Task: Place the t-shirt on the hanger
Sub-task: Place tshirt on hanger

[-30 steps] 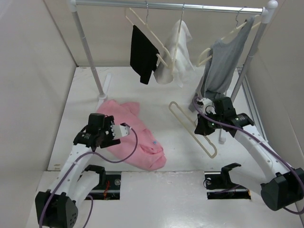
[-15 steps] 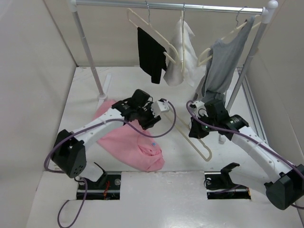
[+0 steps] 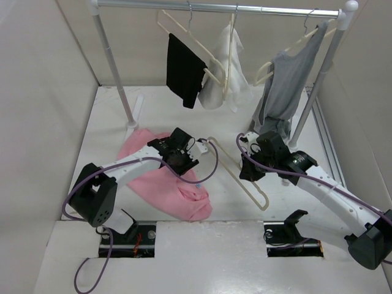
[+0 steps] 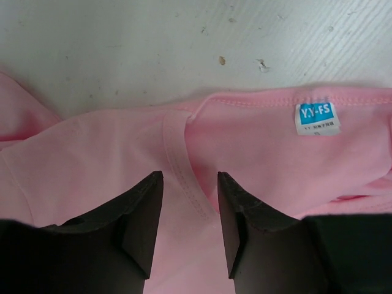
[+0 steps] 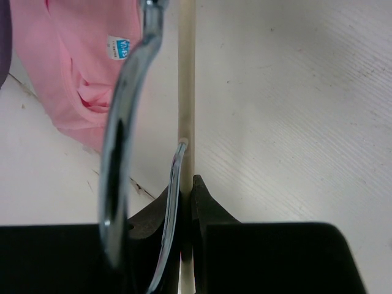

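Observation:
The pink t-shirt (image 3: 156, 184) lies crumpled on the table at the left. My left gripper (image 3: 185, 164) hangs open just above its collar. In the left wrist view the collar seam (image 4: 184, 165) runs between the two dark fingers (image 4: 144, 220) of the gripper (image 4: 190, 220), and a blue size label (image 4: 316, 118) shows to the right. The cream hanger (image 3: 233, 173) lies slanted beside the shirt. My right gripper (image 3: 247, 166) is shut on it. In the right wrist view the gripper (image 5: 187, 196) pinches the cream bar (image 5: 185, 92) next to the metal hook (image 5: 125, 122).
A clothes rail (image 3: 245, 8) crosses the back on two posts (image 3: 113, 67). It carries hangers with a black garment (image 3: 184, 70), a white garment (image 3: 223, 79) and a grey top (image 3: 285, 86). White walls close in both sides.
My left arm has swung from the shirt's left side to its collar and come down over it, open. My right gripper has carried the hanger a little left.

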{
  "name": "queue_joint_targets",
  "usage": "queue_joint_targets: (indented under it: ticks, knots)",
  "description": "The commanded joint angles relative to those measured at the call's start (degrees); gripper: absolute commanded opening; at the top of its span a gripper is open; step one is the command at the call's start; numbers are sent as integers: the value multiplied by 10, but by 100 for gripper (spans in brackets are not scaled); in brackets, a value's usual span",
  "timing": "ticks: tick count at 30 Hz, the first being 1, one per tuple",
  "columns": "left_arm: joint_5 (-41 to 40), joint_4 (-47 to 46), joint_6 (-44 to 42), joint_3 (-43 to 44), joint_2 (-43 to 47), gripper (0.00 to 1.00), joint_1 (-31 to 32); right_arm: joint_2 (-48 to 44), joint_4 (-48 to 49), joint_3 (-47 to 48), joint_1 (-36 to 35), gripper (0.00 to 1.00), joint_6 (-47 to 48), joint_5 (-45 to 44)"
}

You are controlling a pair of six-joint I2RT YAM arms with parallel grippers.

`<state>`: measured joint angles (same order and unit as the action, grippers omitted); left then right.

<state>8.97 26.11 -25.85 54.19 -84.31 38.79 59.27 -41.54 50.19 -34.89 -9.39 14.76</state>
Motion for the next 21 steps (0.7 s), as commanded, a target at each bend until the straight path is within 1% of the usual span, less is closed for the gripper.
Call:
queue_joint_targets:
  ticks: [1, 2, 4, 6, 8, 10, 11, 12, 18, 21]
  knots:
    - [-26, -14, 21, -8, -8, 37, 0, -14, 37, 13, -6, 0, -14, -16]
    - [-39, -14, 21, -8, -9, 36, 0, -14, 37, 13, -6, 0, -14, -16]
    - [-39, -9, 16, -14, -14, 31, 0, -14, 37, 13, -6, 0, -14, -16]
    - [-39, -4, 10, -25, -14, 31, 0, -14, 37, 13, -12, 0, -9, -22]
    - [-46, -4, 10, -25, -19, 28, 0, -14, 31, 13, -12, 0, -9, -22]
    - [-58, -4, 15, -31, -19, 17, 0, -14, 31, 13, -18, 0, -9, -29]
    - [-58, -4, 15, -31, -25, 10, 0, -20, 31, 13, -18, 0, -9, -29]
    - [-58, 2, 22, -25, -25, 0, 0, -20, 31, 13, -18, 0, -9, -29]
    - [-41, 40, 28, 28, -8, 0, -6, -14, 31, 13, -32, 0, 2, -29]
    - [-33, 53, 40, 50, 3, 0, -6, -3, 48, 13, -57, 0, 20, -4]
